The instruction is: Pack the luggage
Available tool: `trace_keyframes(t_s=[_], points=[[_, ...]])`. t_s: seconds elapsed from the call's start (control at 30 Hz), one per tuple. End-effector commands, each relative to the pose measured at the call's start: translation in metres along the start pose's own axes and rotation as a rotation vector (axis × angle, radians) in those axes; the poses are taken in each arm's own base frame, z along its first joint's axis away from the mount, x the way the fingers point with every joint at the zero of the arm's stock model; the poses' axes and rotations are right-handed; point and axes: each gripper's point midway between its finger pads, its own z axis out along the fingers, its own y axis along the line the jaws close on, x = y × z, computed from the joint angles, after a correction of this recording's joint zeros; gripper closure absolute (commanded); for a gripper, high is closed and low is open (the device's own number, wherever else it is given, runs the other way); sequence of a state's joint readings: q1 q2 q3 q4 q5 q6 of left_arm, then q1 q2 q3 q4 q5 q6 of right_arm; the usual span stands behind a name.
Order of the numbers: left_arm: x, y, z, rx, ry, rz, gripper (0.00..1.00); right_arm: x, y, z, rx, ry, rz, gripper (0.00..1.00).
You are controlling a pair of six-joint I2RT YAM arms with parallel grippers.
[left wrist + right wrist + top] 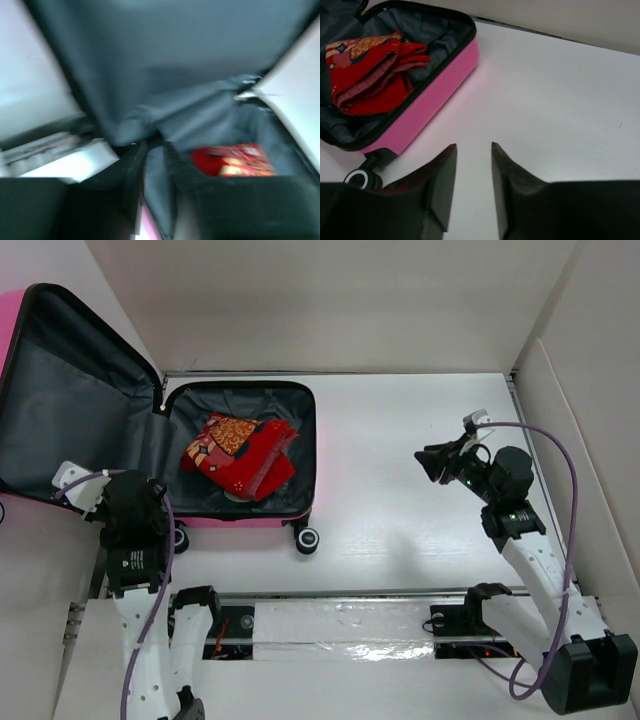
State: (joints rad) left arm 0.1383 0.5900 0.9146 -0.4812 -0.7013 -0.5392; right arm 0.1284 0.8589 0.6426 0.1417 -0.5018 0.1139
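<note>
The hot-pink luggage (70,410) lies open at the left, its lid raised and showing grey lining. A folded red patterned cloth (240,455) lies in the base half. My left gripper (152,488) is at the lid's near edge by the hinge. In the blurred left wrist view its jaws (155,150) stand close together with the lid's grey lining (175,65) and pink shell between them, and the red cloth (230,159) lies beyond. My right gripper (428,462) is open and empty above the bare table. Its wrist view (474,147) shows the luggage (435,85) and the cloth (367,75) at upper left.
The luggage's black wheels (307,538) point towards the arm bases. White boards (560,400) wall the table at the back and right. A plastic-covered strip (340,625) runs between the arm bases at the near edge.
</note>
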Motion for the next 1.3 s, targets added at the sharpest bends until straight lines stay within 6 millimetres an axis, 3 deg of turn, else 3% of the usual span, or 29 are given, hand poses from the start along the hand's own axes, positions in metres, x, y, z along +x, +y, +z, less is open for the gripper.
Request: trace_keyframes(t_s=[0.0, 0.03, 0.07, 0.13, 0.2, 0.27, 0.37, 0.4, 0.47, 0.53, 0.63, 0.73, 0.77, 0.83, 0.93, 0.97, 1.03, 1.07, 1.13, 1.23, 1.27], points=[[-0.012, 0.041, 0.001, -0.227, -0.090, 0.046, 0.70, -0.034, 0.033, -0.002, -0.123, -0.074, -0.105, 0.57], [-0.014, 0.045, 0.001, -0.251, -0.108, 0.065, 0.60, -0.035, 0.034, -0.001, -0.119, -0.074, -0.129, 0.54], [-0.018, 0.054, 0.003, -0.311, -0.137, 0.119, 0.40, -0.035, 0.035, -0.001, -0.116, -0.066, -0.131, 0.51], [-0.012, 0.058, 0.014, -0.359, -0.152, 0.193, 0.30, -0.035, 0.038, 0.000, -0.114, -0.062, -0.145, 0.49], [0.013, 0.065, 0.027, -0.488, -0.035, 0.230, 0.30, -0.034, 0.037, 0.000, -0.108, -0.048, -0.138, 0.46], [0.016, 0.069, 0.028, -0.527, -0.009, 0.195, 0.30, -0.032, 0.036, 0.001, -0.104, -0.041, -0.135, 0.46], [0.007, 0.073, 0.038, -0.528, -0.013, 0.198, 0.29, -0.034, 0.036, 0.000, -0.104, -0.043, -0.164, 0.46], [-0.005, 0.070, 0.047, -0.515, -0.050, 0.166, 0.29, -0.034, 0.039, -0.001, -0.116, -0.046, -0.166, 0.46], [-0.017, 0.085, 0.048, -0.594, -0.053, 0.213, 0.31, -0.037, 0.041, -0.003, -0.120, -0.058, -0.169, 0.46], [-0.023, 0.074, 0.053, -0.564, -0.049, 0.189, 0.31, -0.036, 0.045, -0.003, -0.142, -0.062, -0.164, 0.46], [-0.032, 0.057, 0.061, -0.521, -0.045, 0.159, 0.35, -0.034, 0.052, -0.001, -0.179, -0.058, -0.169, 0.46], [-0.046, 0.051, 0.067, -0.544, -0.053, 0.194, 0.47, -0.032, 0.047, 0.001, -0.157, -0.050, -0.165, 0.46], [-0.046, 0.049, 0.070, -0.545, -0.046, 0.207, 0.58, -0.032, 0.047, 0.001, -0.155, -0.049, -0.164, 0.46], [-0.052, 0.045, 0.071, -0.544, -0.058, 0.202, 0.64, -0.030, 0.044, 0.003, -0.147, -0.042, -0.160, 0.46], [-0.045, 0.049, 0.075, -0.558, -0.052, 0.231, 0.63, -0.028, 0.035, 0.004, -0.096, -0.021, -0.162, 0.46], [-0.040, 0.059, 0.077, -0.582, -0.052, 0.242, 0.64, -0.028, 0.032, 0.003, -0.075, -0.017, -0.159, 0.46], [-0.035, 0.059, 0.077, -0.561, -0.049, 0.228, 0.75, -0.030, 0.030, 0.002, -0.062, -0.023, -0.160, 0.46], [-0.032, 0.056, 0.077, -0.535, -0.040, 0.218, 0.90, -0.029, 0.030, 0.001, -0.057, -0.021, -0.159, 0.46], [-0.033, 0.052, 0.077, -0.515, -0.029, 0.219, 1.00, -0.030, 0.028, 0.001, -0.046, -0.022, -0.157, 0.46], [-0.033, 0.031, 0.071, -0.423, -0.025, 0.238, 1.00, -0.027, 0.029, 0.003, -0.057, -0.015, -0.149, 0.46], [-0.032, 0.014, 0.062, -0.357, -0.037, 0.259, 1.00, -0.025, 0.028, 0.005, -0.061, -0.006, -0.145, 0.46]])
